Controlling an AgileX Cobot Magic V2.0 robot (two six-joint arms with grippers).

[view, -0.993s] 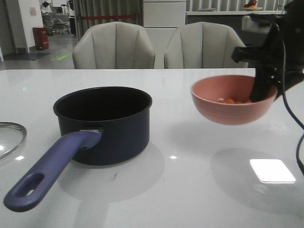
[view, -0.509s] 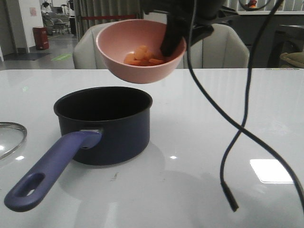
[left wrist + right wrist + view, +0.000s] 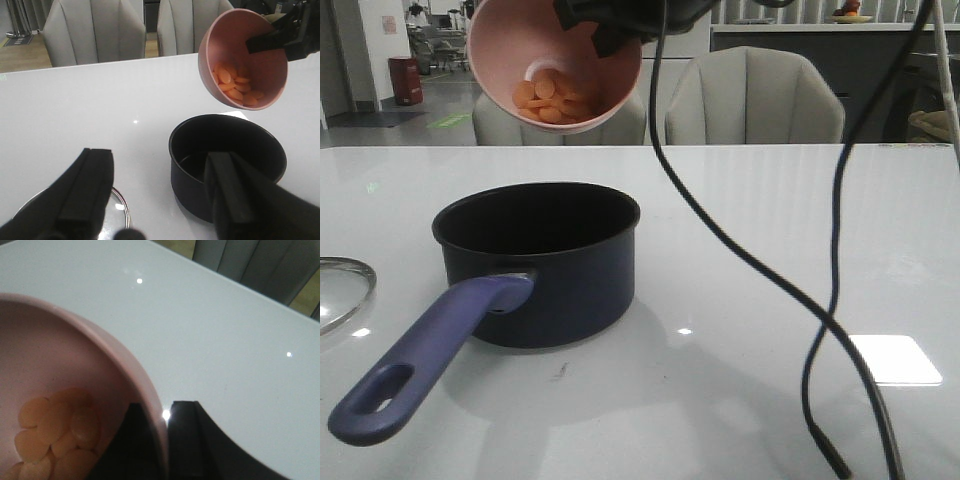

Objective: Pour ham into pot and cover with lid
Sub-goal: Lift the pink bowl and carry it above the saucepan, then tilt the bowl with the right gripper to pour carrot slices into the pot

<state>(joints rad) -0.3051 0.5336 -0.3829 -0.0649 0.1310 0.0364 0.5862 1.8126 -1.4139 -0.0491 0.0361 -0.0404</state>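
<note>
The dark navy pot (image 3: 535, 262) stands on the white table, its blue-purple handle (image 3: 430, 355) pointing toward the front left. High above its back rim hangs a pink bowl (image 3: 555, 65), tipped steeply so its mouth faces forward. Orange ham (image 3: 555, 98) pieces lie against its lower wall. My right gripper (image 3: 610, 28) is shut on the bowl's rim (image 3: 125, 360), one finger inside and one outside. The glass lid (image 3: 340, 295) lies flat at the table's left edge. My left gripper (image 3: 160, 200) stands open over the gap between lid (image 3: 117, 210) and pot (image 3: 227, 160).
Black cables (image 3: 820, 300) hang from the right arm down across the right half of the table to the front edge. Two grey chairs (image 3: 755, 95) stand behind the far table edge. A bright light patch (image 3: 895, 360) reflects at the front right.
The right gripper has carried the bowl left and upward, from the table's right side to above the pot, and tipped it further. The ham has slid to the lower wall.
</note>
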